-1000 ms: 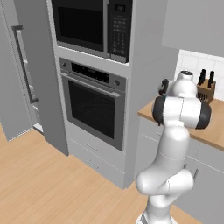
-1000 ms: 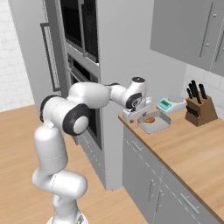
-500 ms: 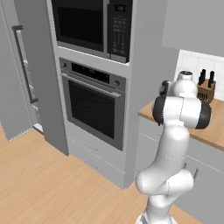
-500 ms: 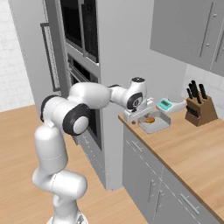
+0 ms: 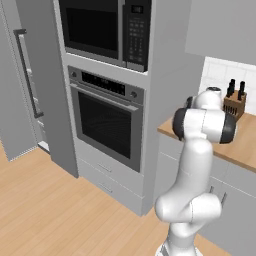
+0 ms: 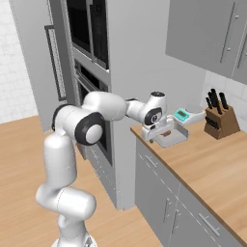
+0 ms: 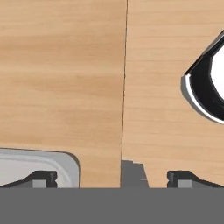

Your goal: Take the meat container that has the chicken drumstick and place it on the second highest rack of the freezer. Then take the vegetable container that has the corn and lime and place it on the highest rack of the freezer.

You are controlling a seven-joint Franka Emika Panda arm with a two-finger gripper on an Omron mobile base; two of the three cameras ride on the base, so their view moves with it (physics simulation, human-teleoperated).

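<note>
The tray [image 6: 170, 137] w/ the brown bit, prob. the drumstick one, sits on the counter [image 6: 212, 159] near its edge, at 7 o'clock in hand view. Our gripper [image 6: 157, 133] hangs right over it, fingers apart, nothing held, so we judge it's lining up to grab a rim; freezer [image 5: 22, 90] door's open at 9 o'clock, ready.

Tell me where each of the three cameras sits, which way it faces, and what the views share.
Left base view: behind the arm on its left, facing the oven and open freezer; the white arm rises at lower right.
Right base view: behind on the right, facing the counter; the open gripper hangs over a grey tray.
Hand view: looks straight down at the counter, fingertips at the bottom.
Shared: both base views show the oven tower and knife block.
</note>
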